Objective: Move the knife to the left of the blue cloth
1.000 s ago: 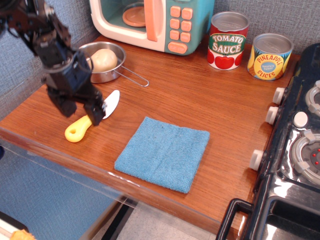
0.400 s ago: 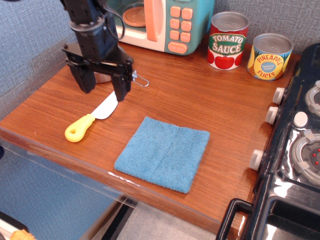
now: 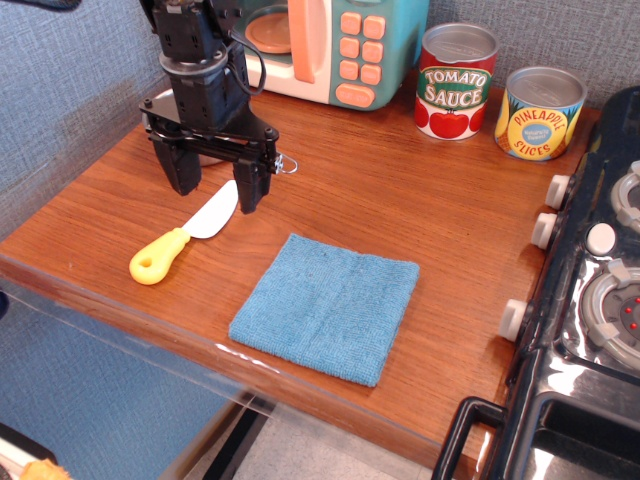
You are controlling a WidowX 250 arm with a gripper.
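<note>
The knife (image 3: 183, 237) lies flat on the wooden counter, yellow handle with a hole toward the front left, white blade pointing back right. It sits to the left of the blue cloth (image 3: 327, 303), which lies flat near the counter's front edge. My gripper (image 3: 216, 188) is open and empty, its two black fingers pointing down. It hovers just behind the blade, above it and apart from it.
A metal pan (image 3: 155, 105) sits behind my gripper, mostly hidden by it. A toy microwave (image 3: 330, 45) stands at the back. A tomato sauce can (image 3: 455, 80) and a pineapple can (image 3: 540, 113) stand at back right. A toy stove (image 3: 600, 300) borders the right side.
My gripper has let go of the knife, risen and moved back right from over the handle to behind the blade. The knife has stayed left of the cloth.
</note>
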